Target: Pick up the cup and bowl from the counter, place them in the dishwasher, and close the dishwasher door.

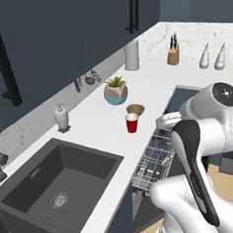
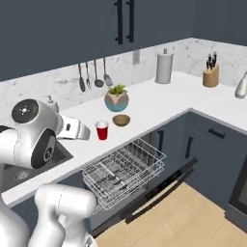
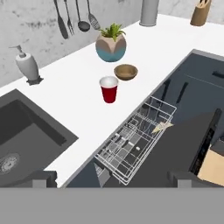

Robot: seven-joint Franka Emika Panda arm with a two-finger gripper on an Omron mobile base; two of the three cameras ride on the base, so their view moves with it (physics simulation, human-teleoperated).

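From the left base view I see the red cup [image 1: 132, 122] standing upright on the white table [image 1: 99, 125], with the tan bowl [image 1: 135, 109] just behind it and a potted plant [image 1: 116, 91] farther back. I can read no writing on anything. My hand [image 1: 167, 121] hangs beside the cup; I cannot tell how far its fingers are spread.

From the right base view, the dishwasher [image 2: 140, 185] is open, its wire rack [image 2: 124, 172] pulled out, its door [image 2: 161, 193] dropped down flat.

From the hand view, the cup [image 3: 109, 89] and bowl [image 3: 125, 71] both look empty. A soap dispenser [image 3: 27, 65] stands near the dark sink [image 3: 26, 135].
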